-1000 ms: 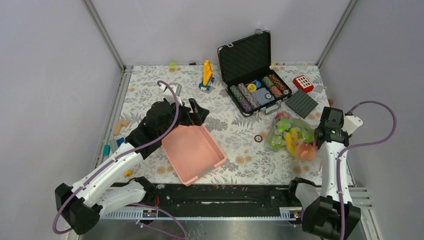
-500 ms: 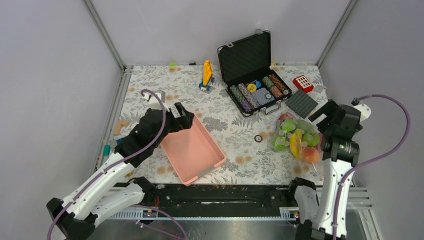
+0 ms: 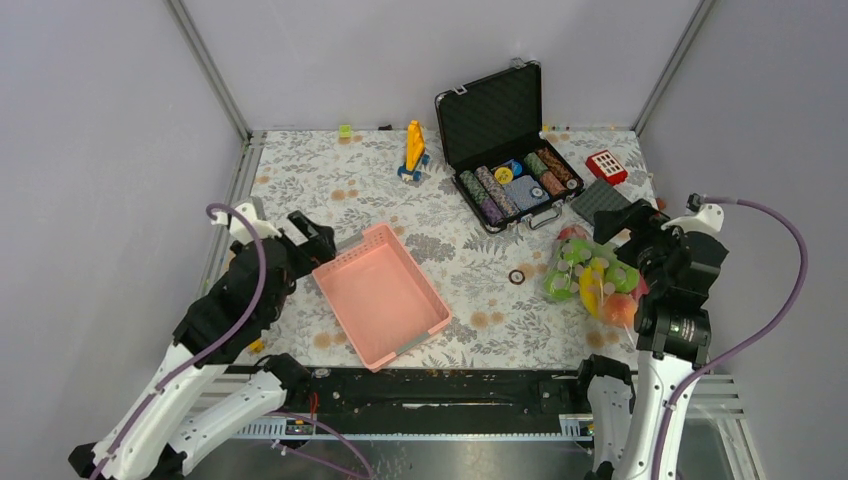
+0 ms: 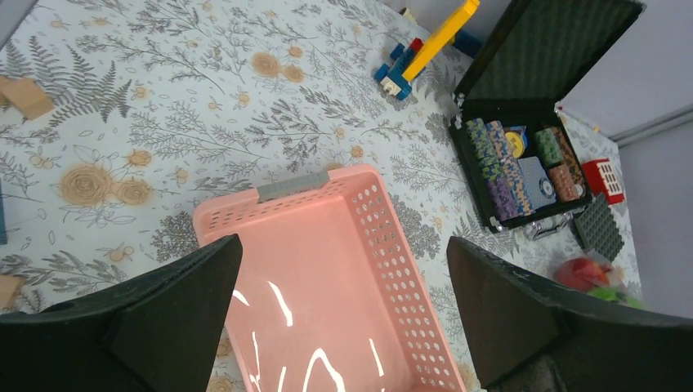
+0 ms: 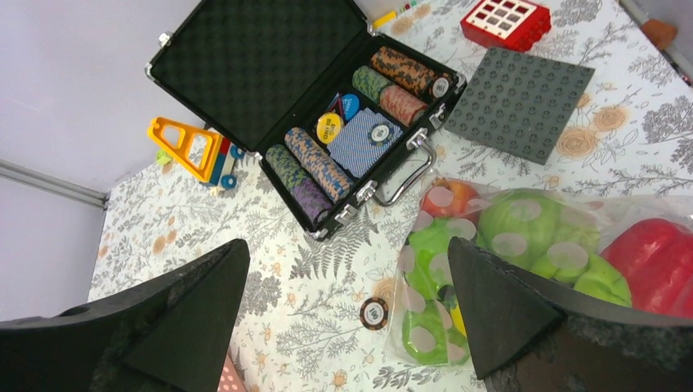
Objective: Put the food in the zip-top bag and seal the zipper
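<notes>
The clear zip-top bag (image 3: 590,277) lies on the table at the right with the food inside it: green round fruits (image 5: 523,229), a red apple (image 5: 654,253), something yellow (image 3: 590,283) and an orange piece (image 3: 620,308). I cannot make out its zipper strip. My right gripper (image 3: 622,234) is open and empty, held above the bag's far right side; in the right wrist view (image 5: 347,245) its fingers frame the bag's left part. My left gripper (image 3: 313,232) is open and empty at the far left corner of the pink basket (image 3: 435,315); its own view (image 4: 343,241) looks down into the basket.
The pink basket (image 4: 384,237) is empty. An open black case of poker chips (image 3: 510,180) stands at the back, with a grey baseplate (image 5: 519,102) and a red block (image 3: 606,165) to its right. A loose chip (image 5: 374,312) lies left of the bag. A yellow toy (image 3: 413,148) is at the back.
Both arms have moved. My left gripper moved left off the basket's far edge. My right gripper swung up and away from the bag, which stays put.
</notes>
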